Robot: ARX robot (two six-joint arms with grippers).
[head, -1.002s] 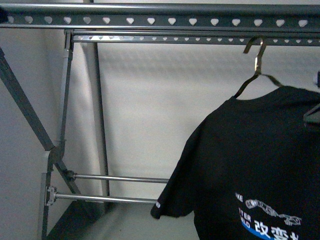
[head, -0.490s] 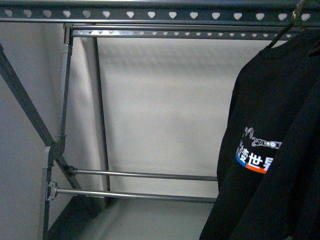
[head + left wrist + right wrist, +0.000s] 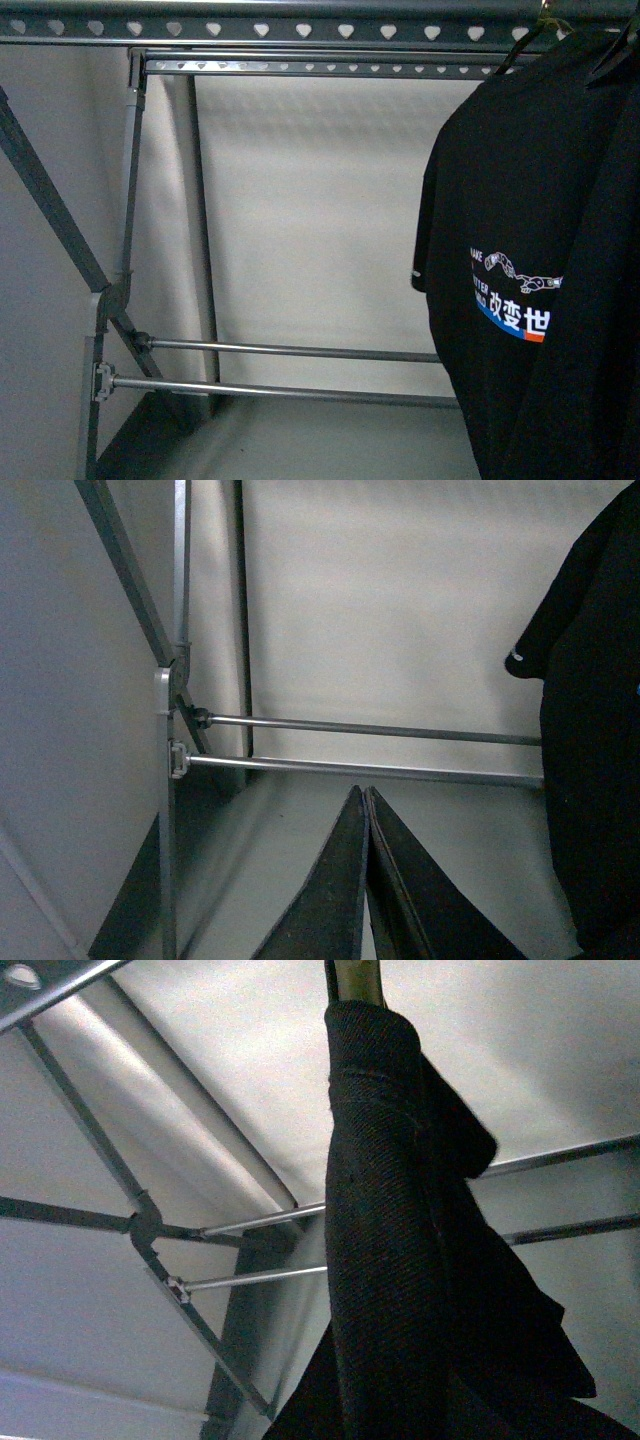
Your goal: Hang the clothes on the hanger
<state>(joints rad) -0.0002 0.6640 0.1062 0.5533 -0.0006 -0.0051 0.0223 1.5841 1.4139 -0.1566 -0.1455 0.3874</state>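
The clothes (image 3: pixel 520 200), a black T-shirt with a white chain graphic and Chinese characters, hang at the right of the front view on a thin wire hook (image 3: pixel 530 35) up by the hanger's top rail (image 3: pixel 260 28), grey metal with heart-shaped holes. The shirt also shows in the left wrist view (image 3: pixel 590 710) and fills the right wrist view (image 3: pixel 400 1260), draped from a brass-coloured hook (image 3: pixel 352 978). My right gripper is shut on the clothes, its fingers hidden by cloth. My left gripper (image 3: pixel 366 792) is shut and empty, low, left of the shirt.
A second holed rail (image 3: pixel 320 68) runs behind the top rail. Two horizontal steel bars (image 3: pixel 290 350) cross low down, joined to slanted grey struts (image 3: pixel 50 220) at the left. A pale wall (image 3: pixel 310 210) stands behind.
The shirt has risen from below the rail to up against it, its hook going out of the top of the view, then swung left and turned, showing more of its print.
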